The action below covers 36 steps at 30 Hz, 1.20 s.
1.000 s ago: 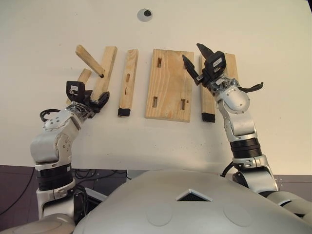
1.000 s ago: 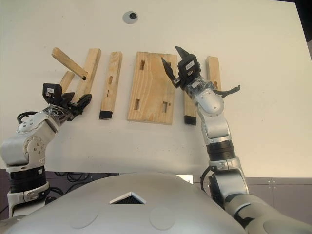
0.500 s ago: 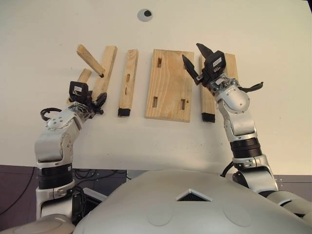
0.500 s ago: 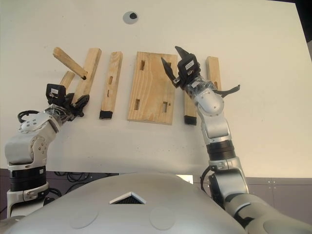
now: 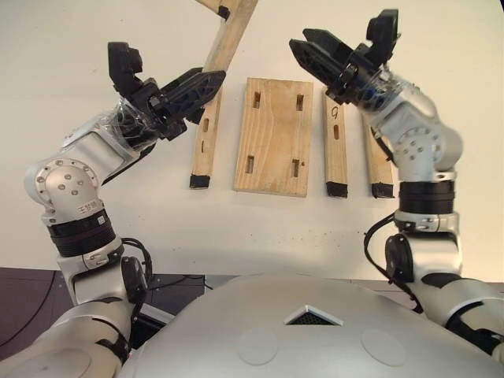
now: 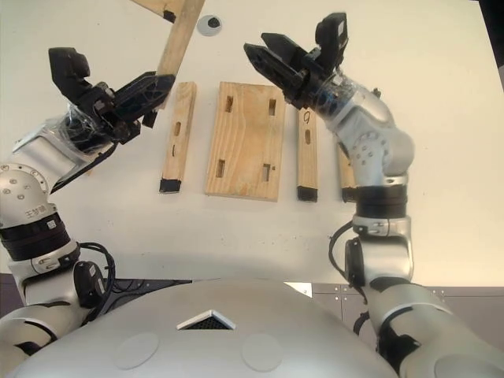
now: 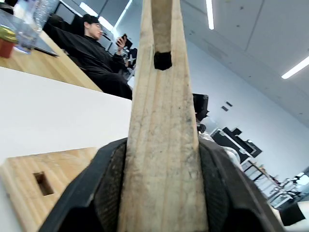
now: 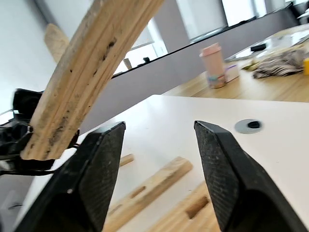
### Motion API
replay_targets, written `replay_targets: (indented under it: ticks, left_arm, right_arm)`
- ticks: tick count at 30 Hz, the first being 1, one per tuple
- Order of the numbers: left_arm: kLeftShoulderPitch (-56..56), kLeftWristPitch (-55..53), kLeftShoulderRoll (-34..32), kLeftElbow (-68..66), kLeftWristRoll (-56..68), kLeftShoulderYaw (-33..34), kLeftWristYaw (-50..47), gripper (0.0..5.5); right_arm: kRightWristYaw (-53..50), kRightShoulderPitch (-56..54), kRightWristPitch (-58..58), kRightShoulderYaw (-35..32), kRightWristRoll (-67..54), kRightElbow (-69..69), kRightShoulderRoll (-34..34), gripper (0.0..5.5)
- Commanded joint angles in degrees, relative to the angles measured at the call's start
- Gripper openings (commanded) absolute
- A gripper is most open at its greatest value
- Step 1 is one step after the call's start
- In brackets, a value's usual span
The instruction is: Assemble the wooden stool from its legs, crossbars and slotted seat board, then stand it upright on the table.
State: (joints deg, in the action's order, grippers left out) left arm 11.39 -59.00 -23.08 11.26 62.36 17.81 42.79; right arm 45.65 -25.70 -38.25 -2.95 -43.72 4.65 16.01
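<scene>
My left gripper (image 5: 187, 93) is shut on the lower end of a wooden leg (image 5: 229, 35), held tilted above the table. A crossbar (image 7: 161, 23) is plugged into that leg's slot near its upper end. The leg (image 7: 164, 145) sits clamped between the two black fingers. The slotted seat board (image 5: 274, 135) lies flat mid-table. One loose leg (image 5: 205, 138) lies to its left and two legs (image 5: 335, 150) (image 5: 379, 167) to its right. My right gripper (image 5: 346, 35) hangs open over the board's far right corner, holding nothing. Its black fingers (image 8: 96, 179) are clear of the raised leg (image 8: 91, 72).
A small grey disc (image 6: 209, 25) is set in the table beyond the parts. A short wooden piece (image 8: 126, 159) lies on the table under the left arm. The white table's front edge (image 5: 236, 264) runs close to me. Desks with cups stand in the room behind.
My left gripper has taken the leg with its crossbar and lifted it off the table, swinging it up and inward. My right arm has risen, still open.
</scene>
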Motion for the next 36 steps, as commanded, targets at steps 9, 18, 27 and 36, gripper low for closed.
replay_targets:
  ticks: [9,18,27,36]
  left_arm:
    - [1.4,2.5,2.0,-3.6,2.1,-6.0,8.8,1.99]
    - [1.6,3.6,2.3,-5.7,1.3,-6.9,9.4,1.99]
    - [1.3,2.9,1.9,-4.4,1.1,-7.6,10.3,1.99]
    - [0.4,2.9,0.6,-3.2,0.3,-9.9,12.3,1.99]
  right_arm:
    - [-7.8,-5.1,-25.6,-8.8,-21.5,1.7,-4.2,3.79]
    - [-9.7,-6.0,-27.7,-9.5,-24.9,-0.7,-5.1,3.79]
    - [-9.8,-7.5,-27.5,-9.0,-23.1,0.6,-5.3,3.79]
    - [-9.2,-9.0,-28.5,-7.8,-21.8,3.7,-5.9,3.49]
